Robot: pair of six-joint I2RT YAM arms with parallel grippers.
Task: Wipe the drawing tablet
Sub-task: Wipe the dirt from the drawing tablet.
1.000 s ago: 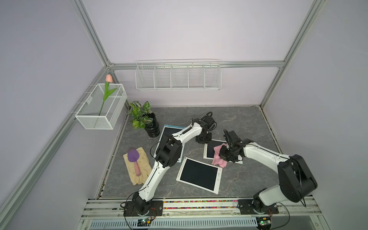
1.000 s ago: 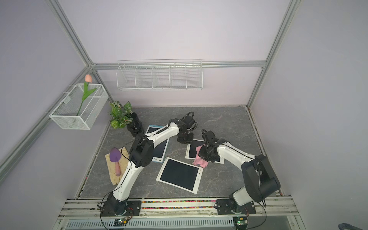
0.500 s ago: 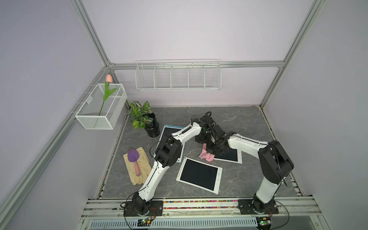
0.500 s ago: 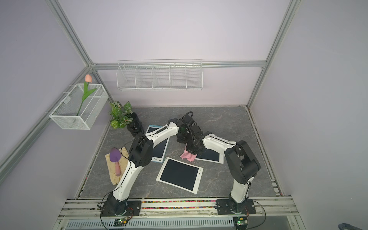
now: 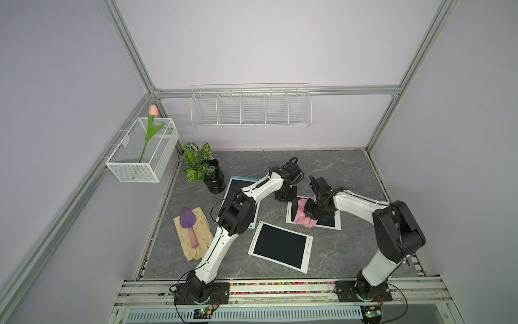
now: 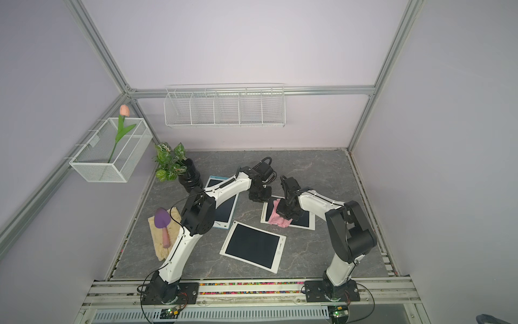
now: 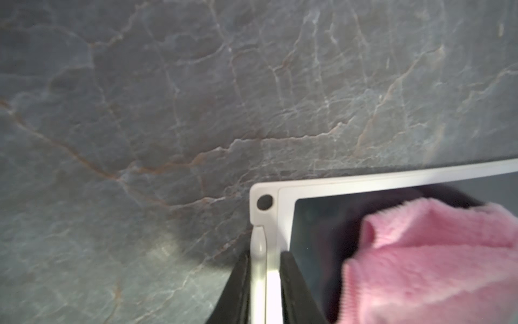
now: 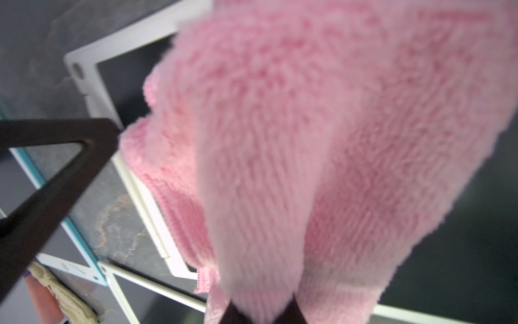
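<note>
Pinching the drawing tablet [image 7: 284,221] by its white frame with the left fingers [image 7: 293,289], closed on the rim from both sides, just below the corner hole. Looks meant as an anchor: stops the slab skating over the counter [image 5: 350,168] under wipe load. Gripping rim rather than glass, so leaves the dark screen free.

Clamping a bunched pink cloth [image 8: 308,140] in the right fingers [image 8: 293,314], shut tight on a fold. Hangs ahead of the tips as a soft pad. Pressing that pad on the screen in both top views, toward the end nearest the left arm, overlapping the near frame edge a little. Holding by a fold probably keeps hard fingertips off the screen.

Tablet position: flat on the counter, between the two arms, just beside a second white-framed tablet [image 5: 280,246] nearer the bases, apart from a blue-framed tablet [image 5: 235,190] under the left arm.

Judging this as mid-wipe, with the screen end under the right wrist likely not yet covered. Worth watching for a snag between cloth and left fingers, sitting that close.
</note>
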